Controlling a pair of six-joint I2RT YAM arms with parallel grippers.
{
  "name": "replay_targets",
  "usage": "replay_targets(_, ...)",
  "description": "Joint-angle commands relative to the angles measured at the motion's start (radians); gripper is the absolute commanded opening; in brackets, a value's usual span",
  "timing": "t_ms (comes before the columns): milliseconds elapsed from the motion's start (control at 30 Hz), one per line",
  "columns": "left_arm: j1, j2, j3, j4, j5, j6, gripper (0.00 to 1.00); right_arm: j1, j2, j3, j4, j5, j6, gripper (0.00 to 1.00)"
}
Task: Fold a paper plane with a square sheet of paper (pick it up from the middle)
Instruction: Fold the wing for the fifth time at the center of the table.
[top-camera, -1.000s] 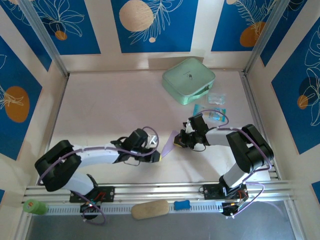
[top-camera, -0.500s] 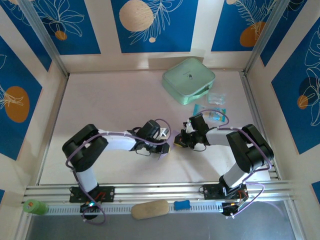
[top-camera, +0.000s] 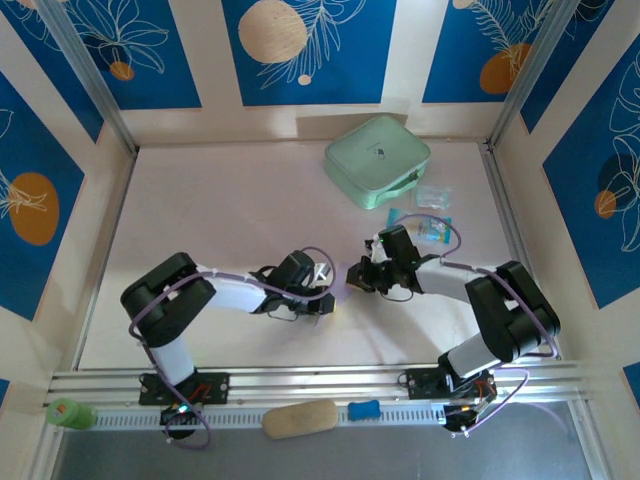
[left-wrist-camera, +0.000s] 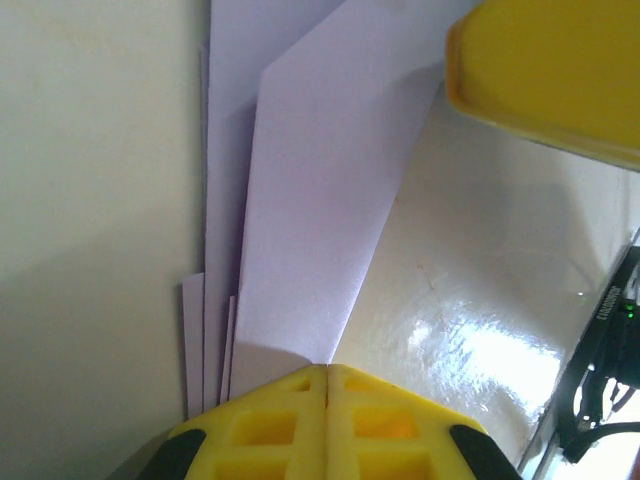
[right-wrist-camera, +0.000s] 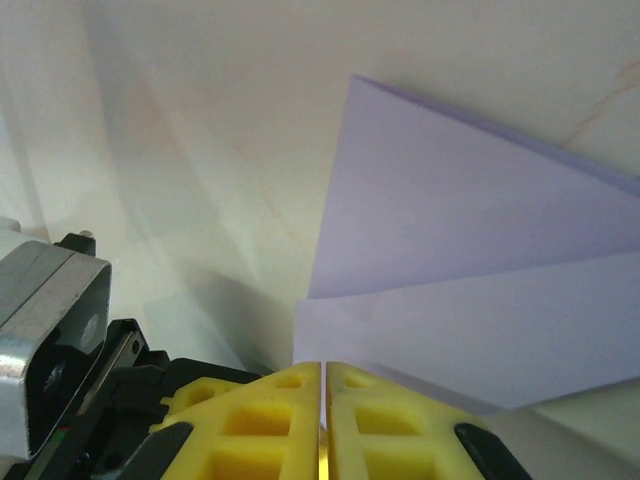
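Green roll (top-camera: 68, 412): far L, on rail (top-camera: 300, 380) at near edge of desk (top-camera: 220, 210).
L arm (top-camera: 200, 290): base near L, elbow bent, forearm reaches R across near part of desk.
Tan pad (top-camera: 300, 418): lies along near edge btwn the two bases; small blue piece (top-camera: 364, 409) just R of it.
L tool (top-camera: 328, 300): near desk centre, tips point R. In its wrist view (left-wrist-camera: 328, 400) the yellow fingers (left-wrist-camera: 270, 420) are pressed together, clamped on near end of paper (left-wrist-camera: 310, 200).
Paper detail: lavender, folded into long narrow layers w/ slanted edges, stretched btwn both tools over desk. Extra layer edges stick out on L side in L wrist view. From top it's mostly covered by the tools; the pale sliver btwn them looks like it. In R wrist view (right-wrist-camera: 480, 270) two overlapping flaps fan out to R.
R tool (top-camera: 353, 278): just R of L tool, tips point L, v. close to it. In its wrist view (right-wrist-camera: 322, 400) yellow fingers are together w/ a hairline seam, paper edge running into the tips, so clamped on paper.
Case (top-camera: 377, 160): mint, rounded square, far R part of desk, well apart from tools.
Packets (top-camera: 433, 228): blue ones + a clear one, on desk btwn case and R arm (top-camera: 500, 300).
R arm detail: base near R, elbow bent, forearm reaches L.
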Motion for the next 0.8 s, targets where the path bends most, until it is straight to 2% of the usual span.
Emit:
replay_targets(0,-0.020,0.000,-0.055,-0.063,-0.063,-0.073,0.00,0.036,0.042,0.008,0.015,0.006,0.011,0.08)
replay_targets(133,-0.020,-0.011,-0.068,-0.049,-0.069,-0.100,0.00,0.018,0.098,-0.018,0.056,0.045,0.027,0.06)
replay_targets(267,-0.023,0.000,-0.094,0.009,-0.058,-0.141,0.00,-0.060,0.126,-0.058,0.127,-0.008,0.035,0.05)
replay_targets(500,-0.024,0.024,-0.101,0.050,-0.039,-0.160,0.00,-0.179,0.106,-0.010,0.054,-0.014,-0.038,0.05)
replay_targets(767,-0.028,0.017,-0.101,0.048,-0.041,-0.157,0.00,-0.277,0.135,0.036,0.068,-0.051,-0.037,0.05)
